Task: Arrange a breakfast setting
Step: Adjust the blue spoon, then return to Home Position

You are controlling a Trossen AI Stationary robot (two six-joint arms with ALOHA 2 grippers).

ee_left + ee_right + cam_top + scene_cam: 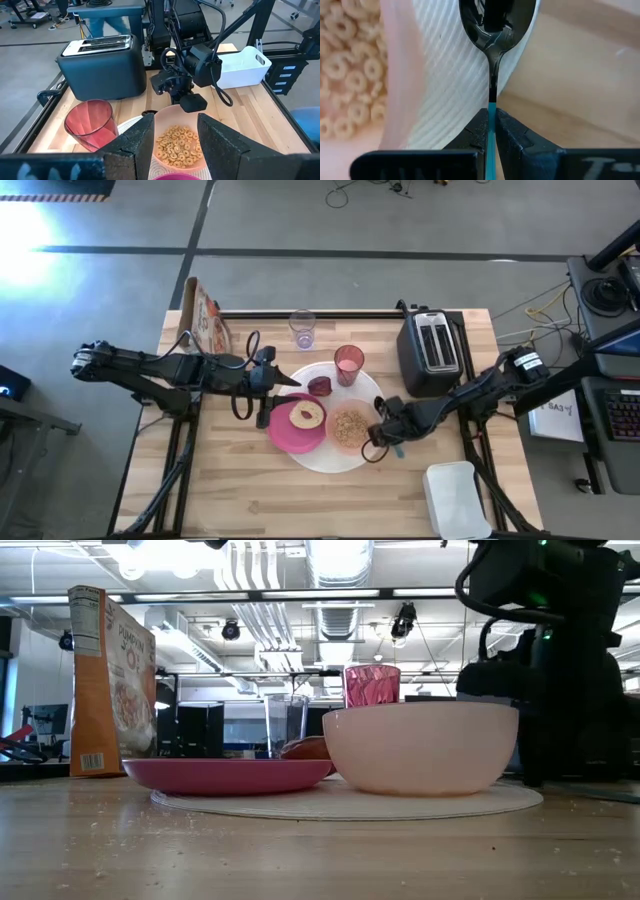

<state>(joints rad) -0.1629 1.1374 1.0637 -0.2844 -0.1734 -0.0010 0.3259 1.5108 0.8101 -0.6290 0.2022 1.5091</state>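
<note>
Magenta plate (290, 430), peach bowl (348, 426), ribbed white mat (451, 75)

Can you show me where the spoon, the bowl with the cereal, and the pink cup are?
spoon (491, 30): right wrist view, on its shiny scoop end.
bowl (161, 120): left wrist view, on its far rim.
pink cup (90, 122): left wrist view, on its side wall.

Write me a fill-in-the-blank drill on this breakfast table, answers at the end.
1. The right gripper is shut on the teal handle of the ____.
2. The bowl holds ____.
3. The plate and bowl both sit on the white ____.
4. The black appliance on the table beside the pink cup is a ____.

Missing words: spoon; cereal; mat; toaster
</note>
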